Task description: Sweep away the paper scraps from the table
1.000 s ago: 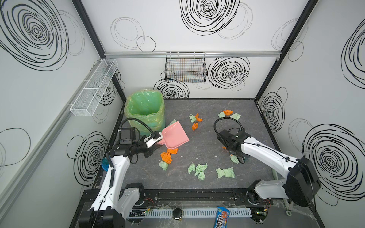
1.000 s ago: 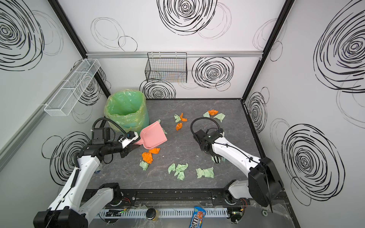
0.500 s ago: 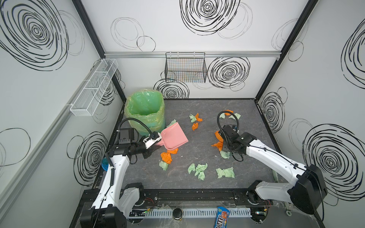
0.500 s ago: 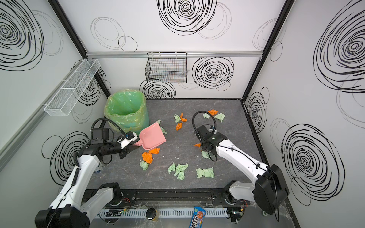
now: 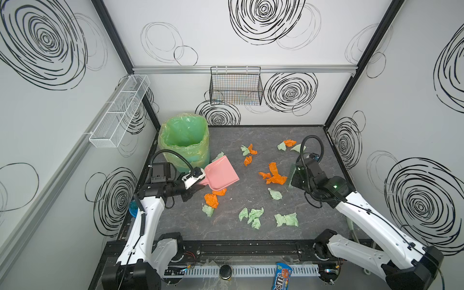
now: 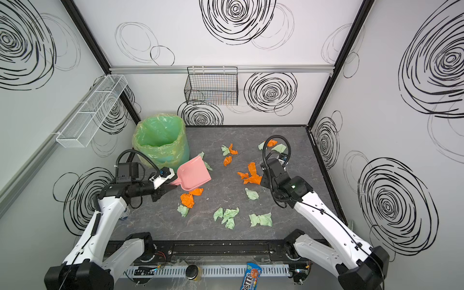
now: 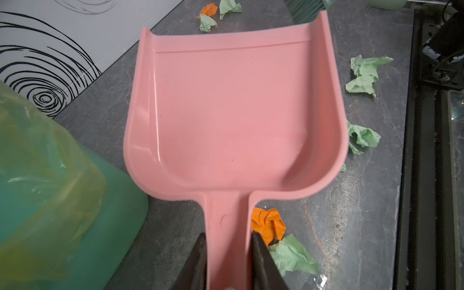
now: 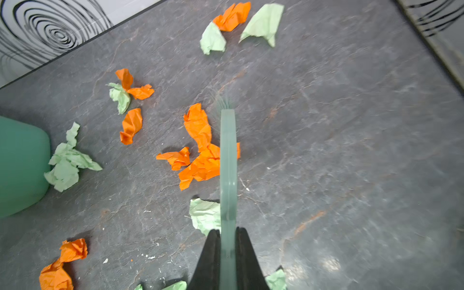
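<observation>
Top views: paper scraps [image 5: 273, 177] lie scattered across the table [image 5: 316, 221], orange ones against my brush [image 5: 292, 175]. Left wrist: my left gripper [image 7: 227, 238] clamps the dustpan [image 7: 233, 113] handle. Right wrist: my right gripper [image 8: 227, 232] pinches the brush handle.

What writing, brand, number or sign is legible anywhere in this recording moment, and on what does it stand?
"m&m's": brand print on the blue candy packet, which lies on the grey metal ledge.
Nothing else is readable. The black swirls on the walls are drawings, not writing, and no numbers or signs show.
</observation>
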### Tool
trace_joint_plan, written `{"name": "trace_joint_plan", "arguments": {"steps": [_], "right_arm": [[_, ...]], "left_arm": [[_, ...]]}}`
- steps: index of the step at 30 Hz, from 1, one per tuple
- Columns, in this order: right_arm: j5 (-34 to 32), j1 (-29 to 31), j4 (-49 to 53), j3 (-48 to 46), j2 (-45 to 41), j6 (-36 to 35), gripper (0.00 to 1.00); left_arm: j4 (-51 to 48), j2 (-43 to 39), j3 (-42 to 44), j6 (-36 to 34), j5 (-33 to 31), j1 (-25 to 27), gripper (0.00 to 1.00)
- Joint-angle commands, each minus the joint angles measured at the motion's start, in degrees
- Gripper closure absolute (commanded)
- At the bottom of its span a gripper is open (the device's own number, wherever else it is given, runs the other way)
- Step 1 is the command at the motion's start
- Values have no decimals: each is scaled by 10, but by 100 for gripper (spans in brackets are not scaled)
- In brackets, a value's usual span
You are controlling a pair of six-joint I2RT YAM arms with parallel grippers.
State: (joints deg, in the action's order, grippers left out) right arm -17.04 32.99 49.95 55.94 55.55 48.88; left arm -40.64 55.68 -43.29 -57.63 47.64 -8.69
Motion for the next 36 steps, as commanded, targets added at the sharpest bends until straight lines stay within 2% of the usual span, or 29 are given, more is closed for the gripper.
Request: {"name": "trace_joint_plan", "arguments": {"steps": [1, 3, 11, 17, 20, 24, 29, 36], "right_arm": [[-99, 20, 164, 32, -7, 53, 100], [-100, 33, 217, 32, -5, 77, 100], [-13, 47, 224, -58, -29, 75, 100], [16, 65, 224, -72, 21, 65, 100], [36, 98, 224, -73, 63, 65, 100], [88, 147, 223, -72, 105, 66, 100], [143, 173, 220, -56, 116, 88, 100], [222, 196, 123, -44, 92, 113, 100]], "left_arm": [[2, 5, -13, -3, 24, -5, 100], [10, 9, -11, 3, 25, -5, 100], [17, 18, -7, 6, 29, -5, 100], [20, 12, -2, -3, 17, -7, 100], [19, 16, -3, -6, 13, -8, 100], [16, 24, -5, -17, 9, -11, 100], [24, 36, -2, -18, 19, -16, 100], [22, 46, -10, -19, 29, -19, 100]]}}
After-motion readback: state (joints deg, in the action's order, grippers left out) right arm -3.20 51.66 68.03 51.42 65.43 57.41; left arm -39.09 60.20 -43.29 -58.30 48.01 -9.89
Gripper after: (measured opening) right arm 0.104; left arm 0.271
